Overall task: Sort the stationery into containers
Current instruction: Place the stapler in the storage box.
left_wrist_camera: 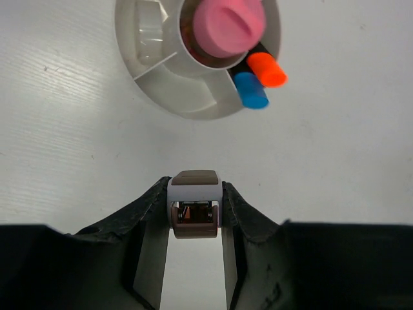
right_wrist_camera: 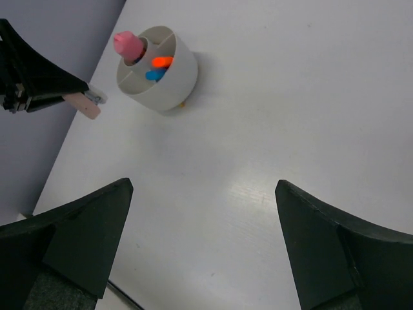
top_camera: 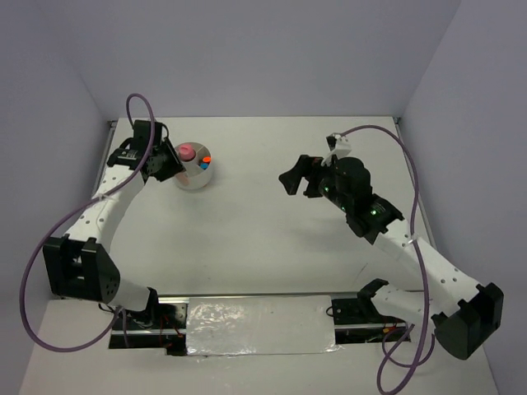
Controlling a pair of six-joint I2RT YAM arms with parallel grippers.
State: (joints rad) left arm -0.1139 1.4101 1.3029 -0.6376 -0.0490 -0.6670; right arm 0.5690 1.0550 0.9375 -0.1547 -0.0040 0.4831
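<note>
Left claw (left_wrist_camera: pixel 195 208) pinching a small tan-and-grey block (left_wrist_camera: pixel 195 184) just short of the divided dish (left_wrist_camera: pixel 169 90); right claw (right_wrist_camera: pixel 201 187) spread wide.

The round, whitish dish stands at the far left of the bench (top_camera: pixel 272 239). Its centre tube holds a pink cylinder (left_wrist_camera: pixel 229 26), and one outer compartment holds two black markers, one with a blue cap (left_wrist_camera: pixel 251 90) and one with an orange cap (left_wrist_camera: pixel 266 70). The block has a tan top and a darker, brownish face, and it is clear of the dish. The right claw hangs over bare bench, well apart from both.
</note>
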